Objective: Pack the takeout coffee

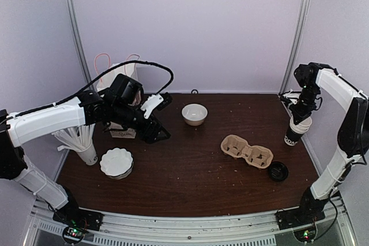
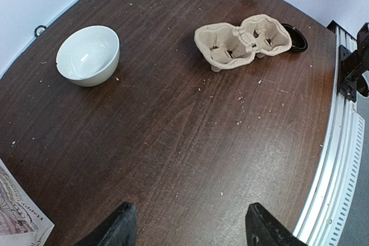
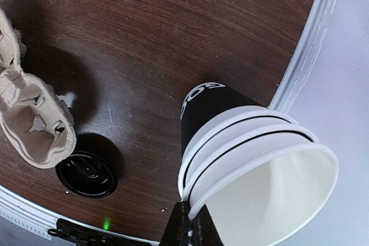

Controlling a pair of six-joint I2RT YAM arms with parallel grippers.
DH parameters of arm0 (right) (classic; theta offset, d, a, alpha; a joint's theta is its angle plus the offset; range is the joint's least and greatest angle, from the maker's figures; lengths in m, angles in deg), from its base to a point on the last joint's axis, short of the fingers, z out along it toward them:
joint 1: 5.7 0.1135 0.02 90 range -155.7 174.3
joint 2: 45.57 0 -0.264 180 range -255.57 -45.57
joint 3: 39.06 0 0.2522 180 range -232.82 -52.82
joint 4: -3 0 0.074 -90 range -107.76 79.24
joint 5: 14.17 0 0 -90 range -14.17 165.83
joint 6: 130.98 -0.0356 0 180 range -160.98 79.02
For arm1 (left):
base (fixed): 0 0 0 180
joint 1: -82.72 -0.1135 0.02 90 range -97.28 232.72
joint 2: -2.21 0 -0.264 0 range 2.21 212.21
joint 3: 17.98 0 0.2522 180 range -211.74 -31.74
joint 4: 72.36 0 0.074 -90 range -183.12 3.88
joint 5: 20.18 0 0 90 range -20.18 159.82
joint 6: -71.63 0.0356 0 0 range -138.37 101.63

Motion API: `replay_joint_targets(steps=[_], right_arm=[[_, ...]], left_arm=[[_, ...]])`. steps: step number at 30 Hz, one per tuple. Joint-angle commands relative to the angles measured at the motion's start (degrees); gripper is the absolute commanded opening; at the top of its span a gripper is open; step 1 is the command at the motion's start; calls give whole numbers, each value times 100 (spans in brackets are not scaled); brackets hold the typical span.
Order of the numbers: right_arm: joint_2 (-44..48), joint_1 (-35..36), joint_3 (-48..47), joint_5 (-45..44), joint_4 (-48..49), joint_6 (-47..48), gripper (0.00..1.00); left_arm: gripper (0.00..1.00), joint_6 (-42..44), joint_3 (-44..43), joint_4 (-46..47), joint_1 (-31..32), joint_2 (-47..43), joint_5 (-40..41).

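Top cup pinched by my right gripper (image 3: 190, 224), stack at the right table edge.

No lidded coffee in view yet. The black cups sit nested in one upright stack (image 1: 295, 132) by the right rail, long axis vertical. The black lid (image 1: 278, 171) lies flat on the table, apart from the stack, just beside the near end of the cup carrier (image 1: 247, 151). My right fingers are closed tight on the rim wall of the top cup (image 3: 271, 200), coming in from above. My left gripper (image 2: 189, 216) has its fingers spread and holds nothing; it is well apart, across the table by the paper bag (image 1: 122, 73). The right arm is clearly nearer. I judge the next move is a straight lift along the stack's axis, and the risk is two cups coming up together.
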Motion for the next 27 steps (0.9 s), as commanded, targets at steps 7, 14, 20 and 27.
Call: replay_joint_targets(steps=[7,14,20,27], right_arm=[[34,-135,-1059,-315,-494,-12,0],[81,-15,-841,302,-551,527,0],[-19,-151,-1254,1059,-836,606,0],[-89,247,-977,-787,-284,438,0]], left_arm=[[68,105,-55,-47,78,56,-11],[68,109,-90,-92,87,130,-46],[68,110,-118,-115,95,170,-75],[68,131,-126,-164,113,187,-33]])
